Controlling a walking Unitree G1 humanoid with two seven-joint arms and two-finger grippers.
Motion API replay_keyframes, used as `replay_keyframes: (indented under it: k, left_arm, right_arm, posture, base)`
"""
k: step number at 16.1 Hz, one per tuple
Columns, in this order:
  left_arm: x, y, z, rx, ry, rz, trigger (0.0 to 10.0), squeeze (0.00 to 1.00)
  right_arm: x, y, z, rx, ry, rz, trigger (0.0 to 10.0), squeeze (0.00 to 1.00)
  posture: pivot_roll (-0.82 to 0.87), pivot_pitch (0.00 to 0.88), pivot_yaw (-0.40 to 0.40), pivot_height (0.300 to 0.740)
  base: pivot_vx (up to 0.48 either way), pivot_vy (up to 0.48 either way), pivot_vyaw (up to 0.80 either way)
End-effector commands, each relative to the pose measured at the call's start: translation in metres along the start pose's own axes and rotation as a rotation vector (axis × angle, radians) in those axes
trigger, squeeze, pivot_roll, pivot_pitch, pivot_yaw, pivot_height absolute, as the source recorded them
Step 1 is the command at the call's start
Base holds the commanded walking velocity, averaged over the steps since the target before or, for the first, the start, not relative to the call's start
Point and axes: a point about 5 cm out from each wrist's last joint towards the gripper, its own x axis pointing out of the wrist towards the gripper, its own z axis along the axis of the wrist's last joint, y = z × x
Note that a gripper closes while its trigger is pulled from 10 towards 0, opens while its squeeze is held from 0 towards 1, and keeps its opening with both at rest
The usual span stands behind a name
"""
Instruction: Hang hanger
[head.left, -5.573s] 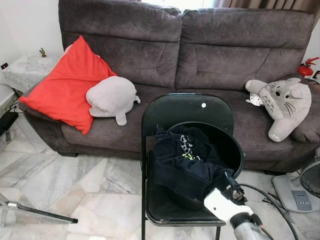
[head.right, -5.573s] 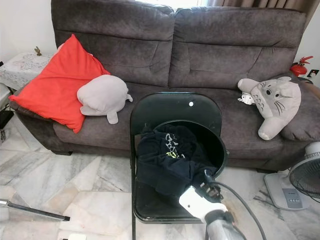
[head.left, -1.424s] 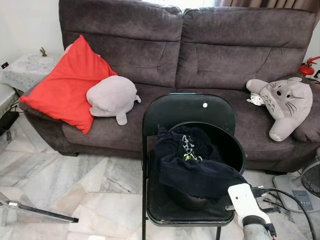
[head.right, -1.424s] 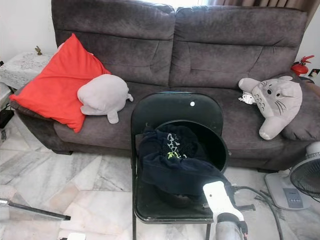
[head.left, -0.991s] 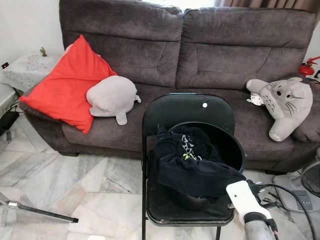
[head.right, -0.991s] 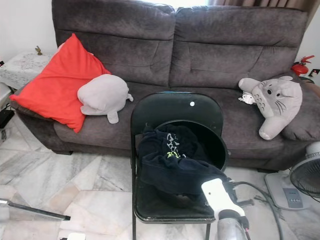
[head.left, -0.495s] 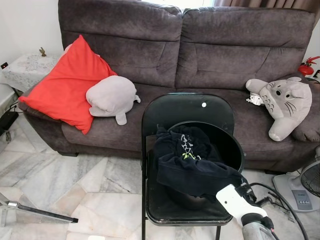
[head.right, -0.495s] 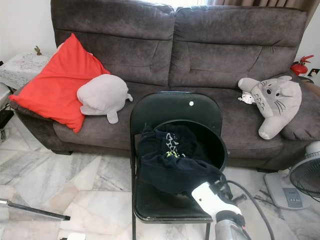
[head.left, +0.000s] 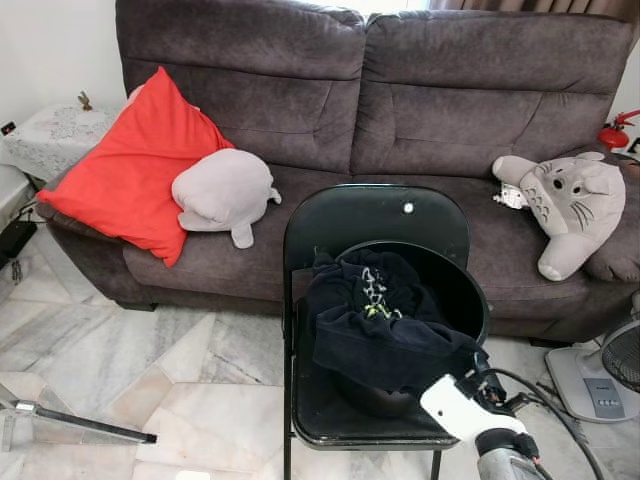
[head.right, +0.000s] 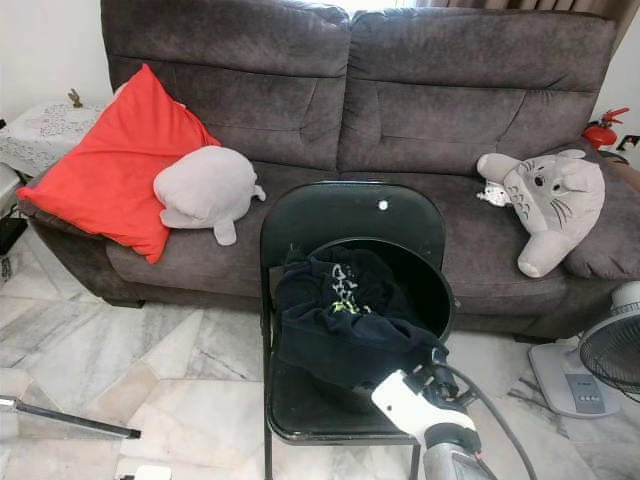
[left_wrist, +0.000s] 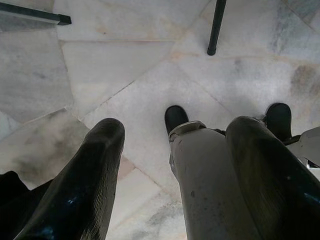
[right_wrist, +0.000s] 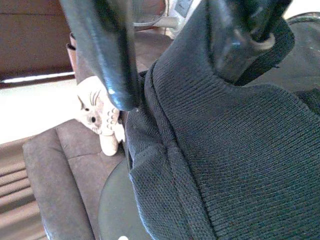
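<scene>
While the right gripper (right_wrist: 175, 60) presses into the dark knitted garment (head.left: 385, 330) heaped in a round black tub (head.left: 455, 290), its two black fingers (right_wrist: 107, 55) stand a little apart with a ribbed fold of the cloth between them; whether they actually pinch it I cannot tell. That tub sits on a black folding chair (head.left: 375, 220) before a grey-brown fabric sofa (head.left: 400, 90). No clothes hanger can be made out among the fabric. Down by the robot's own legs, the left gripper (left_wrist: 175, 165) hangs with fingers spread wide over the pale marble floor (left_wrist: 135, 70), holding nothing.
</scene>
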Motion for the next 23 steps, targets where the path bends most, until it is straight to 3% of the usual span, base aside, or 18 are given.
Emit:
replay_keyframes:
  k: [1,8,12,20,23]
  left_arm:
    - [-0.001,0.001,-0.006,0.019,0.019,0.0,10.0,0.0]
    - [-0.001,0.0,-0.006,0.018,0.019,0.001,10.0,0.0]
    - [-0.001,0.001,-0.006,0.022,0.019,-0.001,10.0,0.0]
    - [-0.001,0.001,-0.005,0.023,0.016,0.002,10.0,0.0]
    - [-0.001,0.001,-0.005,0.023,0.016,0.001,10.0,0.0]
  right_arm:
    - [0.001,0.001,-0.001,-0.027,-0.005,0.01,10.0,0.0]
    - [0.003,-0.001,0.001,-0.065,-0.028,-0.004,10.0,0.0]
    - [0.001,0.012,-0.01,-0.115,0.029,0.089,10.0,0.0]
    - [0.006,-0.008,0.011,-0.132,-0.127,-0.086,10.0,0.0]
    - [0.004,0.015,-0.003,-0.146,-0.042,0.071,10.0,0.0]
  posture:
    - [-0.12,0.083,-0.013,0.74]
    - [-0.12,0.083,-0.012,0.74]
    - [-0.12,0.083,-0.011,0.74]
    - [-0.12,0.082,-0.012,0.74]
    - [-0.12,0.082,-0.011,0.74]
  base:
    - [0.0,0.0,0.0]
    - [0.0,0.0,0.0]
    - [0.0,0.0,0.0]
    - [0.0,0.0,0.0]
    - [0.0,0.0,0.0]
